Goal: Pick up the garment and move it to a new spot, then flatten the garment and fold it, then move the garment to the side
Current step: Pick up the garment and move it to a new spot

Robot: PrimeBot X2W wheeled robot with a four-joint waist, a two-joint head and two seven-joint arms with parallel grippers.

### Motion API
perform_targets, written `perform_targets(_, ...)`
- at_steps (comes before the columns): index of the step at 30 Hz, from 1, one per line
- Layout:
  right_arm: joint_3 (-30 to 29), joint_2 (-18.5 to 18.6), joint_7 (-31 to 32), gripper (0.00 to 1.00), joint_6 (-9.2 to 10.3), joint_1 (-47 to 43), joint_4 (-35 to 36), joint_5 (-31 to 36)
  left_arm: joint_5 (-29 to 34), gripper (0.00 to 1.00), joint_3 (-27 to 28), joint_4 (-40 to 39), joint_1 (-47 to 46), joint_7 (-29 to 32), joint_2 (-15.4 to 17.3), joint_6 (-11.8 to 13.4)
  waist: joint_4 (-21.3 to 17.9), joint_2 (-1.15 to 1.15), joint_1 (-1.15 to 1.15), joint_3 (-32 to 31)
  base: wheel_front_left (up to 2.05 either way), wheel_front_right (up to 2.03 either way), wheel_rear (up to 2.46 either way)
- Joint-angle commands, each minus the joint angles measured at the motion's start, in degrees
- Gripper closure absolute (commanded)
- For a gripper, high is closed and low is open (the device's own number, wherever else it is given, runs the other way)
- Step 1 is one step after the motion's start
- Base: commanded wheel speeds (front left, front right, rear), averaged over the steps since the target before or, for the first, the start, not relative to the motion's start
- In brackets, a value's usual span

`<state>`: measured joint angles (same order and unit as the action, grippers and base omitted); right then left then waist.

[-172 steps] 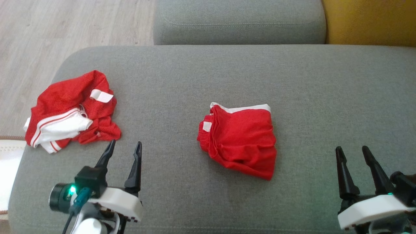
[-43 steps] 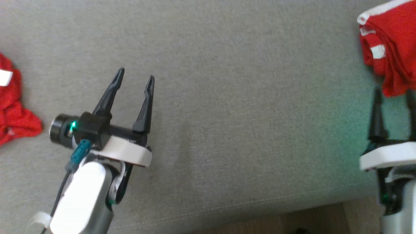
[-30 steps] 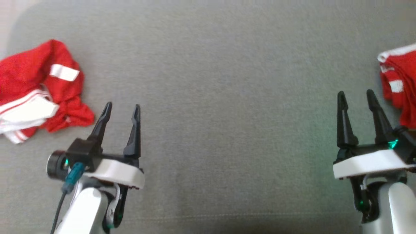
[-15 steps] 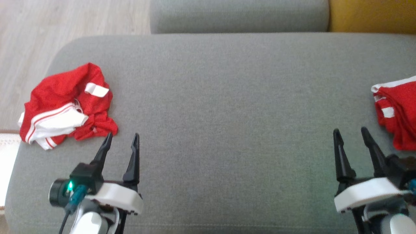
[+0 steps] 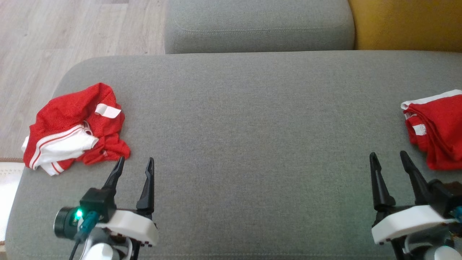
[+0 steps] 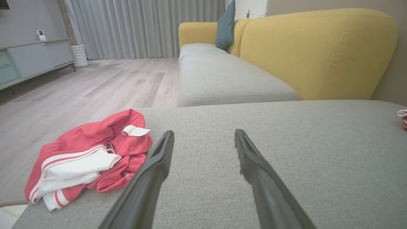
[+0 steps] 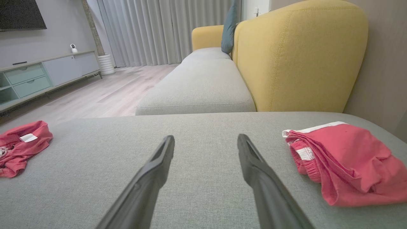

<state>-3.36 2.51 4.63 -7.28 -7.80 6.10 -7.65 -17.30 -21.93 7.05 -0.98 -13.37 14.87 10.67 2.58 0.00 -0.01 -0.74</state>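
At the left end of the grey cushion we find the crumpled garment, red with white striped trim, loosely heaped, a white tag turned up on top. Well apart, at the right end, lies the folded garment, red, flat and a little rumpled, its white band along the far edge.

fingers apart, empty | folded red garment right | crumpled red garment left
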Motion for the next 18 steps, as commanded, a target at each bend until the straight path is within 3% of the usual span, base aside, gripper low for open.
perform_targets(1, 1.5, 0.4, 0.2, 0.0, -0.21, 1.5, 2.3, -0.3, 0.5, 0.0, 1.7, -2.1, -2.6, 0.0, 1.4, 0.4, 0.0, 0.0, 0.01, 0.0, 0.0, 0.0, 0.0)
perform_targets(11, 1.5, 0.4, 0.1, 0.0, -0.21, 1.8, 2.4, 0.0, 0.4, 0.0, 1.4, -2.5, -3.2, -0.1, 1.7, 0.5, 0.4, 0.0, 0.01, 0.4, 0.0, 0.0, 0.0)
perform_targets(18, 0.1, 0.4, 0.2, 0.0, -0.21, 1.3, 3.6, 0.2, 0.2, 0.0, 1.0, -2.5, -6.1, -0.4, 1.5, -0.7, 4.9, 0.0, 0.01, 1.7, 0.0, 0.0, 0.0)
